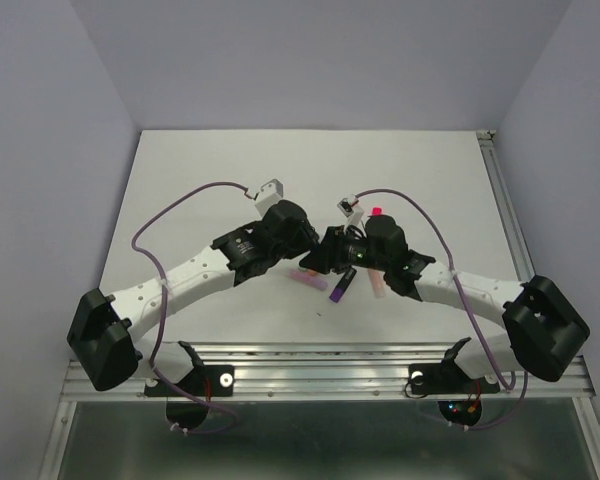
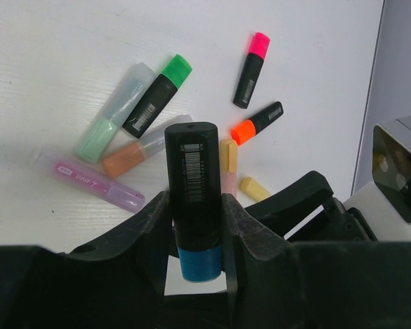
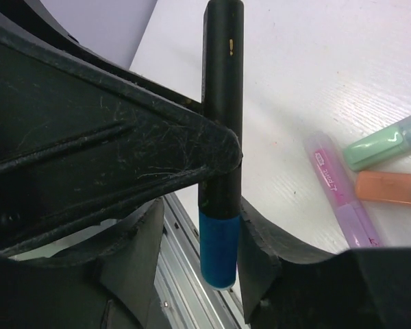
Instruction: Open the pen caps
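One black pen point(image 2: 192, 157) gripped by left hand point(image 2: 196, 209) (blue cap point(image 2: 198, 264) hidden overhead).

The tabletop point(image 2: 68, 62) is white and matt, with a fine ribbed grain. The black barrel point(image 2: 193, 178) is smooth plastic with a soft satin sheen, and its blue cap point(image 2: 198, 264) is slightly glossier plastic. The left pincer point(image 2: 197, 226) is matt black plastic, grainy at its edges and covered in fine scratches in the right wrist view. The pastel highlighters point(image 2: 89, 179) have frosted, translucent plastic shells. The green cap point(image 2: 178, 68), pink cap point(image 2: 260, 44) and orange cap point(image 2: 242, 131) are bright, smooth plastic. The rail point(image 1: 320, 375) is brushed metal.
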Robot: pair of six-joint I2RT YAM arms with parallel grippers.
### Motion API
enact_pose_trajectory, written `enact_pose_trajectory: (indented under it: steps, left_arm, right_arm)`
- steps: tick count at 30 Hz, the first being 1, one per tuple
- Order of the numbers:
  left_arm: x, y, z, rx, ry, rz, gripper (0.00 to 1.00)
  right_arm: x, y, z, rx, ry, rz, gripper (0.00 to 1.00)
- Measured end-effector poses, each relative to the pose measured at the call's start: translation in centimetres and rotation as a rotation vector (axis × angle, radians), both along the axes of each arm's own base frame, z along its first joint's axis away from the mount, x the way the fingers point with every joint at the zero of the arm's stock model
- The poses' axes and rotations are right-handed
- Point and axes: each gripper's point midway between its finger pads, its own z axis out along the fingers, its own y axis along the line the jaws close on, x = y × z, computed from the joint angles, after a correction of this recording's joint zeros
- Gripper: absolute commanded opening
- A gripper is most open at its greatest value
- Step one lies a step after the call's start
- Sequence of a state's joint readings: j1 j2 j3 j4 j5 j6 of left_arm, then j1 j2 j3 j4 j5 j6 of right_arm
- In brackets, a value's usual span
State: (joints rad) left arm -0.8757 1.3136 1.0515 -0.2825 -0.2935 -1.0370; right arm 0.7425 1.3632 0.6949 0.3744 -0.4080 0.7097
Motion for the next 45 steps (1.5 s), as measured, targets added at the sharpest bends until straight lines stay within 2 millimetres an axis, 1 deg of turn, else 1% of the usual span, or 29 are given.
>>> enact_pose_trajectory:
  steps: [3, 4, 5, 6, 7, 14, 17, 21, 24, 25, 26, 27, 28, 29, 30, 31, 33, 35, 36, 37, 38, 39, 40, 42, 45]
  left_arm:
    - [0.0, -0.1, 0.1, -0.004, 0.000, -0.003, 0.00]
    - [0.0, -0.1, 0.1, -0.004, -0.001, -0.002, 0.00]
    - [0.0, -0.1, 0.1, -0.005, -0.003, -0.002, 0.00]
    - [0.1, -0.1, 0.1, -0.006, -0.004, -0.002, 0.00]
    - [0.1, -0.1, 0.2, -0.008, -0.007, 0.000, 0.00]
    - [0.5, 0.0, 0.4, -0.004, -0.028, 0.015, 0.00]
    - [0.8, 0.0, 0.7, -0.010, -0.041, 0.018, 0.00]
    - [0.8, -0.7, 1.0, -0.031, -0.021, -0.016, 0.00]
    - [0.9, -1.1, 0.8, -0.034, 0.022, -0.055, 0.00]
    - [1.6, -0.7, 0.8, -0.015, 0.003, -0.030, 0.00]
    - [4.0, 0.4, 1.2, 0.007, -0.040, 0.044, 0.00]
    - [6.4, 1.9, 1.3, 0.023, -0.066, 0.121, 0.00]
    - [8.2, 3.2, 1.4, 0.036, -0.086, 0.180, 0.00]
    - [10.0, 4.8, 1.3, 0.056, -0.109, 0.251, 0.00]
    - [11.4, 6.9, 0.9, 0.079, -0.112, 0.319, 0.00]
    - [12.3, 8.8, 0.7, 0.111, -0.119, 0.377, 0.00]
    - [12.9, 10.1, 0.8, 0.129, -0.127, 0.414, 0.00]
    - [13.3, 11.0, 0.9, 0.144, -0.139, 0.433, 0.00]
    - [13.4, 11.2, 0.9, 0.151, -0.140, 0.434, 0.00]
    - [13.6, 11.8, 0.9, 0.163, -0.140, 0.440, 0.00]
    - [13.7, 12.1, 0.8, 0.177, -0.142, 0.434, 0.00]
    - [13.8, 12.5, 0.8, 0.194, -0.144, 0.425, 0.00]
    - [14.0, 13.0, 0.8, 0.209, -0.145, 0.420, 0.00]
    - [14.3, 14.0, 0.5, 0.252, -0.139, 0.379, 0.00]
    - [14.9, 15.7, -0.3, 0.321, -0.123, 0.333, 0.00]
  right_arm:
    - [0.0, 0.1, 0.0, 0.001, -0.001, -0.005, 0.36]
    - [0.1, 0.1, 0.0, -0.001, -0.001, -0.009, 0.31]
    - [0.2, 0.0, 0.0, -0.003, 0.001, -0.016, 0.17]
    - [0.3, 0.0, -0.1, -0.005, -0.001, -0.024, 0.07]
    - [0.5, -0.2, -0.3, -0.012, 0.008, -0.041, 0.01]
    - [0.5, -0.1, 0.0, 0.002, 0.027, -0.053, 0.01]
    - [0.3, -0.2, 0.6, 0.028, 0.045, -0.064, 0.01]
    - [-0.4, -0.6, 1.1, 0.068, 0.060, -0.125, 0.01]
    - [-0.8, -0.8, 1.0, 0.077, 0.066, -0.180, 0.01]
    - [-1.9, -0.5, 1.1, 0.084, 0.077, -0.145, 0.01]
    - [-3.8, 0.1, 1.2, 0.091, 0.087, -0.087, 0.01]
    - [-7.3, 1.2, 1.9, 0.112, 0.098, 0.030, 0.01]
    - [-9.6, 1.7, 2.5, 0.130, 0.102, 0.103, 0.01]
    - [-12.3, 2.1, 3.3, 0.155, 0.104, 0.196, 0.01]
    - [-13.5, 2.2, 3.8, 0.174, 0.102, 0.240, 0.01]
    - [-14.7, 2.1, 4.3, 0.196, 0.105, 0.277, 0.01]
    - [-15.0, 1.9, 4.5, 0.206, 0.107, 0.284, 0.01]
    - [-14.8, 1.7, 4.2, 0.190, 0.112, 0.263, 0.01]
    - [-14.6, 1.5, 3.7, 0.169, 0.117, 0.246, 0.01]
    - [-14.2, 1.3, 3.3, 0.148, 0.116, 0.221, 0.01]
    - [-13.8, 0.9, 2.7, 0.112, 0.119, 0.187, 0.01]
    - [-12.8, 0.5, 2.1, 0.071, 0.120, 0.135, 0.01]
    - [-12.2, 0.3, 2.1, 0.055, 0.118, 0.110, 0.01]
    - [-10.4, -0.7, 2.0, 0.010, 0.113, 0.035, 0.01]
    - [-4.6, -3.5, 2.7, -0.033, 0.092, -0.146, 0.01]
